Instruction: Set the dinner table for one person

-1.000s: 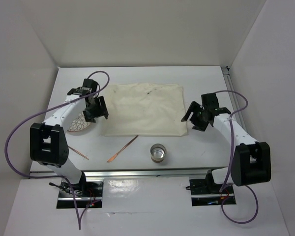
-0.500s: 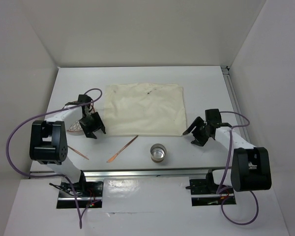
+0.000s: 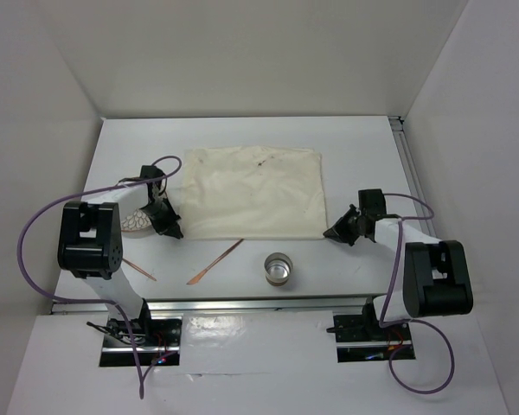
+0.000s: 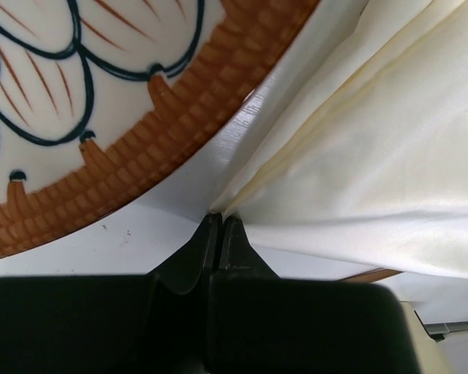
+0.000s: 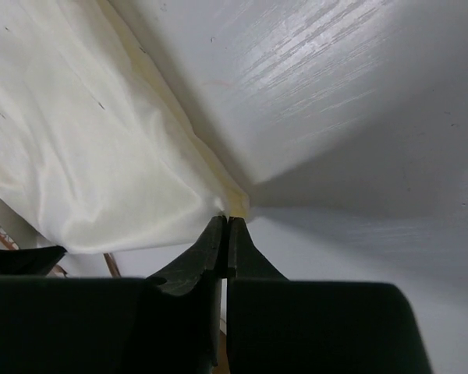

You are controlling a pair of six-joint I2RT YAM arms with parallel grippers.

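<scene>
**Overhead and wrist views, table-setting in progress.** The white worktop (image 3: 363, 156) fills the scene and carries every item. It is judged rigid, fixed and smooth enough for cloth to slide on, so it serves as the support and offers no place to take hold.

- **Placemat:** a cream placemat (image 3: 255, 186) lies centre-far. It appears soft, light and limp, and is best held at its corners.
- **Pincers:** the left pincer (image 3: 169, 230) is closed on the near-left corner and the right pincer (image 3: 334, 232) on the near-right corner. Both wrist views show the jaws pressed together with fabric at the tips.
- **Other items:** a patterned plate (image 3: 135, 221), probably fragile, lies just left of the placemat. A glass (image 3: 278, 269) and two copper utensils (image 3: 216, 262) lie nearer.
</scene>
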